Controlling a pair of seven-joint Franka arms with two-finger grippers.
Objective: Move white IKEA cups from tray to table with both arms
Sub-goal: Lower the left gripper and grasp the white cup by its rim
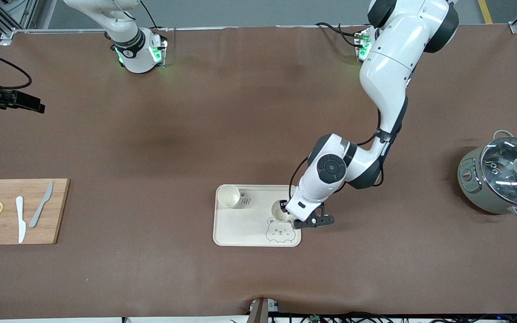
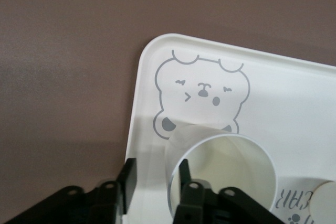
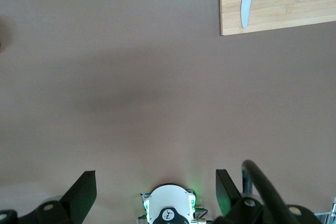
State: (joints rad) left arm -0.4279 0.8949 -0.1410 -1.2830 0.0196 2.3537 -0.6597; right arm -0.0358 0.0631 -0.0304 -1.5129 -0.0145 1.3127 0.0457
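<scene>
Plainly, the left end effector (image 2: 153, 179) straddles the rim of one cup (image 2: 226, 174) on the tray (image 1: 240, 224), lower centre of the front view, fingers closing on the wall. It looks light, rigid, slippery. The right end effector (image 3: 155, 195) waits wide open.

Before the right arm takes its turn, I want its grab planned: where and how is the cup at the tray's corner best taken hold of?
Grip the cup by its rim wall, coming straight down from above, one finger inside and one outside. It stands upright and open-mouthed on the tray, has no handle, and tapers, so a side pinch could slip. The left tool straddles the other cup's wall the same way.
</scene>
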